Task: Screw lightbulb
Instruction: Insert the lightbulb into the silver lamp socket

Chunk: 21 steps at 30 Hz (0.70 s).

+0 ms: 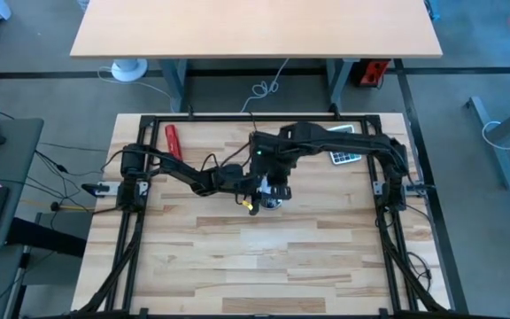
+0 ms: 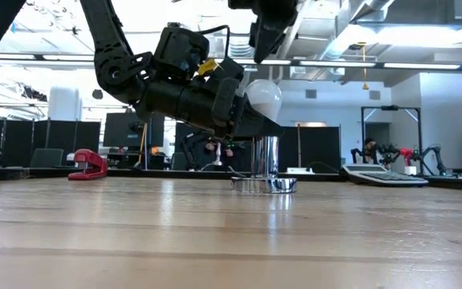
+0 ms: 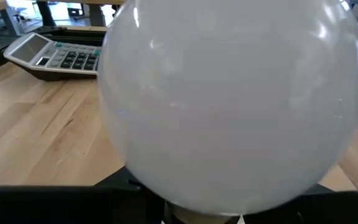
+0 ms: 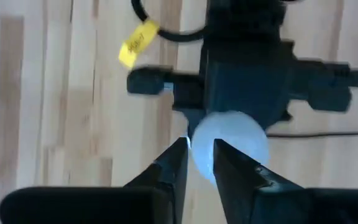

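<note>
The bulb (image 2: 264, 98) is sitting in the top of the socket (image 2: 265, 183), its axis tilting, the socket clamped in the left gripper (image 2: 243, 115). The right gripper (image 4: 199, 163) is hovering directly over it, fingers (image 4: 174, 165) slightly apart, near the glass.

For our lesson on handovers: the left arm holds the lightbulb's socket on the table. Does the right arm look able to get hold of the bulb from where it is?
Probably yes. The left gripper holds the socket under the lightbulb, leaving the round top bare. The right gripper hangs just above it, fingers slightly apart, with nothing between them.
</note>
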### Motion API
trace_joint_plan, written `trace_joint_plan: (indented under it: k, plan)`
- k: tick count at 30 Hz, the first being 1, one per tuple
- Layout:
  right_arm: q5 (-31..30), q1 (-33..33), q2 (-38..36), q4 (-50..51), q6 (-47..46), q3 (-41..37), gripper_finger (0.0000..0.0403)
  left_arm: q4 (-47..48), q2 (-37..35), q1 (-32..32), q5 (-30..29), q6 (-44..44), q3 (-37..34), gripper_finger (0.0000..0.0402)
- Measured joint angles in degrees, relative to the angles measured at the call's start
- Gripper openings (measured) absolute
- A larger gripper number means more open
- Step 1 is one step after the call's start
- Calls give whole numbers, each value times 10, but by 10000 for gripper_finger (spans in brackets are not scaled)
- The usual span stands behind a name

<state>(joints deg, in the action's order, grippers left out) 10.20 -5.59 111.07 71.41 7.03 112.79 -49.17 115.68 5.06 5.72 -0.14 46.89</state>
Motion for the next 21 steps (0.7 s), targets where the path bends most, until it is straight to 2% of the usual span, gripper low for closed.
trace_joint_plan:
  k: [3, 8, 21]
  plan:
    - [-39, 5, 0, -52, -19, -18, 55, 0, 0, 0, 0, -1, 0, 146]
    - [-47, 8, 0, -76, -10, -17, 9, -2, 0, 0, 7, -2, 0, 146]
    - [-51, 10, -1, -60, -16, -67, 5, -6, 1, 0, 14, -13, 0, 146]
